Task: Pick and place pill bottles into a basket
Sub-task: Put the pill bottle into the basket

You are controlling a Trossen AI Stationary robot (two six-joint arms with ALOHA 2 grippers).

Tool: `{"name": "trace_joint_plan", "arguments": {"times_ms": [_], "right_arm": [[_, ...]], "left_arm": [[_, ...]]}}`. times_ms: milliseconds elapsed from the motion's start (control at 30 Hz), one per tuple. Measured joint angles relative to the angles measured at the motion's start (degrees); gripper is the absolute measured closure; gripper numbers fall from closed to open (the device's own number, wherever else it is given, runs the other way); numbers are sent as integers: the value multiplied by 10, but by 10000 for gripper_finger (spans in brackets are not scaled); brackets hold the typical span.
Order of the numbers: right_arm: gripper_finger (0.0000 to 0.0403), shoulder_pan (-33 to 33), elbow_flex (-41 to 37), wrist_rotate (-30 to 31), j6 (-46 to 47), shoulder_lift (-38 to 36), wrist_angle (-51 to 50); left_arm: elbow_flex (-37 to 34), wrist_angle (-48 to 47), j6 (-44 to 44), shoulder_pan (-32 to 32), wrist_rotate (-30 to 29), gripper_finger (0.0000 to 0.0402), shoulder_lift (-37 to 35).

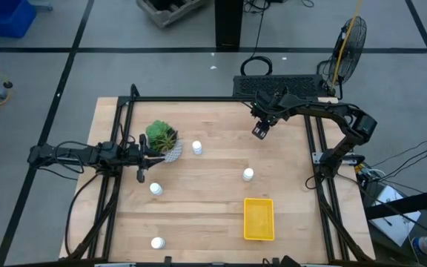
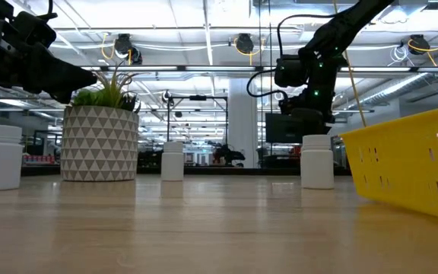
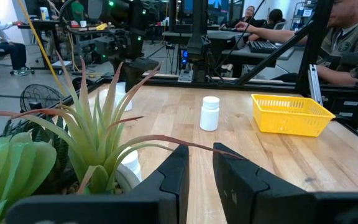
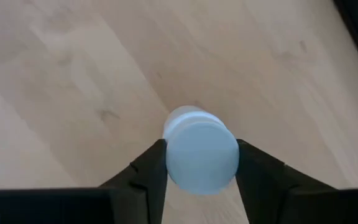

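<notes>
My right gripper (image 4: 201,177) hangs over the table's far right part (image 1: 260,131), pointing steeply down, shut on a white pill bottle (image 4: 199,152). Three more pill bottles (image 1: 196,147) (image 1: 248,175) (image 1: 156,188) stand upright mid-table, and another (image 1: 158,242) stands near the front left. The basket (image 1: 259,219), a shallow yellow tray, rests flat near the front right. My left gripper (image 3: 197,177) waits partly open and level at the left edge, beside the potted plant. My right gripper pinches the pill bottle at its white cap (image 4: 229,155), one finger on each side. The fingers come from above, slanting down. The bottle stands upright below them. I cannot tell whether its base is on the wood or just clear of it.
A green plant in a white patterned pot (image 1: 161,139) stands at the left, right in front of my left gripper. Black frame rails (image 1: 199,99) run along the table's far and side edges. Another pill bottle stands between the held bottle and the basket.
</notes>
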Motion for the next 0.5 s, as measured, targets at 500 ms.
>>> {"name": "trace_joint_plan", "arguments": {"times_ms": [500], "right_arm": [[260,54,0,1,-26,-70,65]], "left_arm": [[0,0,3,0,0,325,0]]}}
